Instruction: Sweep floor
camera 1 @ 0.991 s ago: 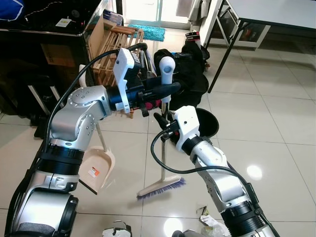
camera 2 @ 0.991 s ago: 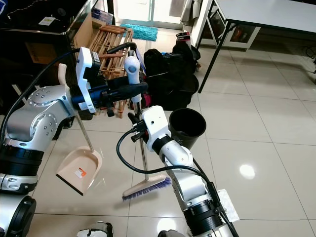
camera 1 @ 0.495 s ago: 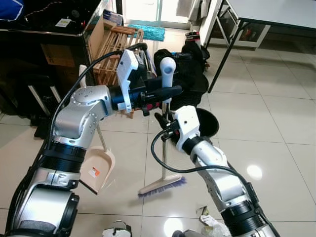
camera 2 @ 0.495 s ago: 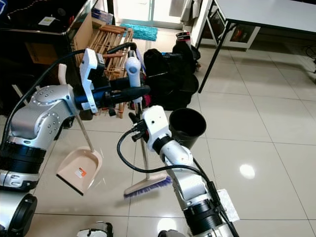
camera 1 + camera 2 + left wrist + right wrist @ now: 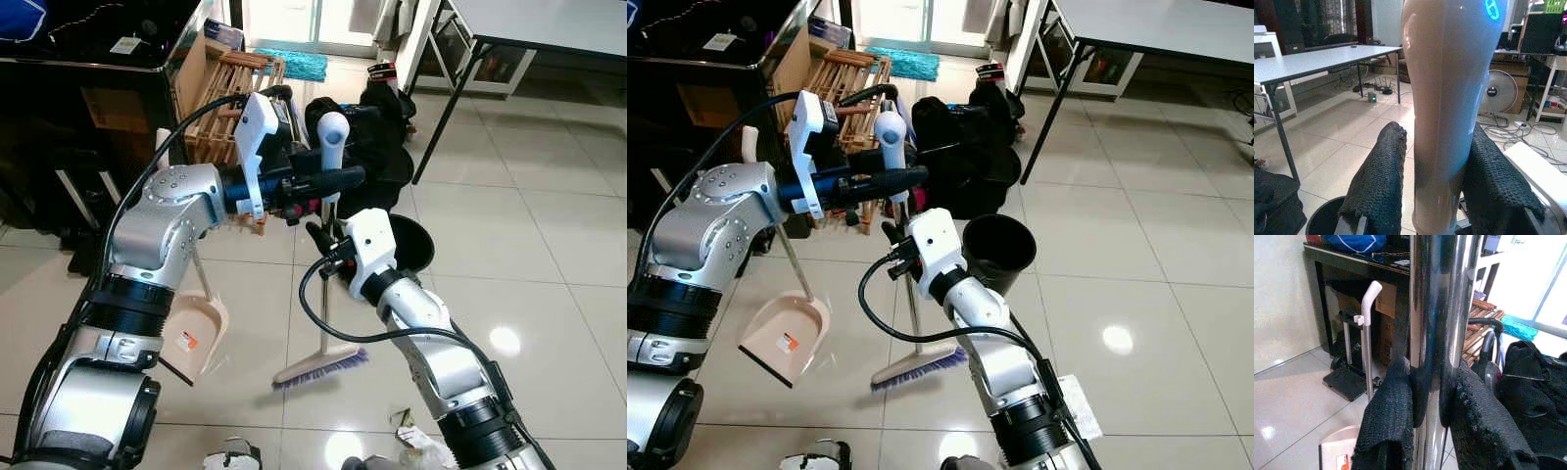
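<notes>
Two-handed hold on a broom [image 5: 327,255] standing nearly upright on the tiled floor [image 5: 549,245]. Left gripper [image 5: 328,181] around the white grip at the top of the handle; in the left wrist view, both knitted black fingers [image 5: 1378,183] around the pale grip, one on each side, with a gap at the left one. Right gripper [image 5: 328,240] lower down, closed on the chrome shaft; in the right wrist view, fingers [image 5: 1391,416] tight against the metal. Likely reason for the split hold: upper hand as pivot, lower hand to drive the stroke.

Purple bristles [image 5: 323,369] down on the tiles, head canted so the brush trails toward the pink dustpan [image 5: 196,333] just beside it. Dustpan propped on its own long white handle [image 5: 1367,328], mouth low and facing away from the broom head. Black round bin [image 5: 999,250] close behind the right forearm, near enough for emptying later.

Scraps of litter [image 5: 411,426] on the floor near the robot's feet, apart from the bristles and not yet gathered. Black bags [image 5: 965,147] and a wooden rack [image 5: 230,98] beyond the broom, a table leg [image 5: 431,113] further off. Sweeping judged barely begun; the next stroke probably calls for a reach back toward the litter first.
</notes>
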Controlling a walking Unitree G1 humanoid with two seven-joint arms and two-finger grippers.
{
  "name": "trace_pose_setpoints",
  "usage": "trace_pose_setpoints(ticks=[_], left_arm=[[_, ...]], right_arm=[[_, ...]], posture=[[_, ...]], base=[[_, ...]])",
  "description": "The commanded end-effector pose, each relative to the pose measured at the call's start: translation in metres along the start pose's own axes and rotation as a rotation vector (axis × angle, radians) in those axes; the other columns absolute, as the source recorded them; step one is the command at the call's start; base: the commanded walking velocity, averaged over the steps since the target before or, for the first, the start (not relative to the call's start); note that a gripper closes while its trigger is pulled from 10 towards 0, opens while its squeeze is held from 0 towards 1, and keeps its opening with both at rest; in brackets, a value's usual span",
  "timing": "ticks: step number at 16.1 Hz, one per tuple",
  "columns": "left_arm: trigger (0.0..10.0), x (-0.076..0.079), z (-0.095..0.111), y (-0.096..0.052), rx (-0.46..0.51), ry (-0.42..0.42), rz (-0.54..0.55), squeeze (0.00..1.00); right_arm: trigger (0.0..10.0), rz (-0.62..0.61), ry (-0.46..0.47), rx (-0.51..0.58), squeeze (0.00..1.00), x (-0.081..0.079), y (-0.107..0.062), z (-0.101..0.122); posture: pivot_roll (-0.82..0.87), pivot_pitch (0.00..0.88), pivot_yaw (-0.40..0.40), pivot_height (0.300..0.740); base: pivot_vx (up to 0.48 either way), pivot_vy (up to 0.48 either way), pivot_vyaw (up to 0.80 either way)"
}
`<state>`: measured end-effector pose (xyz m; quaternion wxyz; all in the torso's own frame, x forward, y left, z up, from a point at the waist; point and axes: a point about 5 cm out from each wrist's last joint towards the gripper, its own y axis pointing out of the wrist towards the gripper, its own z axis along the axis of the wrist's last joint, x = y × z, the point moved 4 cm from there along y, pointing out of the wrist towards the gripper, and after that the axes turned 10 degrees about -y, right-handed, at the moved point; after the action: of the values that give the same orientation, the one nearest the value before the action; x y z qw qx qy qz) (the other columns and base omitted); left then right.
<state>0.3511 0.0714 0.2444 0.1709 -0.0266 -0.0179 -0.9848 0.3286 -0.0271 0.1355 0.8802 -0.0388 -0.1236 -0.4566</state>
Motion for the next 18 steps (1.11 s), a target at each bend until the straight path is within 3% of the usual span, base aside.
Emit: trace_pose_setpoints(ticks=[1,4,5,6,7,16,17,18], left_arm=[[10.0,0.0024,0.0039,0.0045,-0.010,0.025,-0.015,0.00],[10.0,0.0031,0.0031,0.0040,-0.011,0.015,-0.023,0.00],[6.5,0.0035,0.0027,0.0038,-0.012,0.012,-0.027,0.00],[3.8,0.0036,0.0026,0.0038,-0.012,0.010,-0.028,0.00],[0.0,0.0040,0.0027,0.0038,-0.011,0.004,-0.032,0.00],[0.0,-0.0004,0.0073,0.0013,0.012,-0.004,-0.016,0.00],[0.0,-0.0033,0.0091,0.0007,0.020,0.007,0.003,0.00],[0.0,-0.0043,0.0096,0.0005,0.021,0.012,0.010,0.00]], right_arm=[[0.0,-0.013,-0.033,0.043,0.00,0.0048,0.0030,0.0110],[0.0,-0.010,-0.032,0.045,0.00,0.0038,0.0034,0.0113],[0.0,-0.009,-0.032,0.045,0.00,0.0036,0.0034,0.0114],[0.0,-0.009,-0.031,0.046,0.00,0.0034,0.0034,0.0114],[0.0,-0.007,-0.030,0.046,0.00,0.0031,0.0035,0.0115],[0.0,-0.009,-0.030,0.042,0.00,0.0038,0.0038,0.0107],[1.0,-0.017,-0.038,0.038,0.00,0.0049,0.0038,0.0101],[1.0,-0.021,-0.042,0.035,0.00,0.0055,0.0038,0.0098]], posture=[[0.14,0.068,-0.059,0.740],[0.14,0.066,-0.060,0.740],[0.14,0.066,-0.060,0.740],[0.14,0.067,-0.060,0.740],[0.14,0.069,-0.060,0.740],[0.14,0.071,-0.063,0.740],[0.14,0.071,-0.063,0.740],[0.14,0.071,-0.063,0.740]], base=[[0.000,0.000,0.00],[0.000,0.000,0.00],[0.000,0.000,0.00],[0.000,0.000,0.00],[0.000,0.000,0.00],[0.000,0.000,0.00],[0.000,0.000,0.00],[0.000,0.000,0.00]])
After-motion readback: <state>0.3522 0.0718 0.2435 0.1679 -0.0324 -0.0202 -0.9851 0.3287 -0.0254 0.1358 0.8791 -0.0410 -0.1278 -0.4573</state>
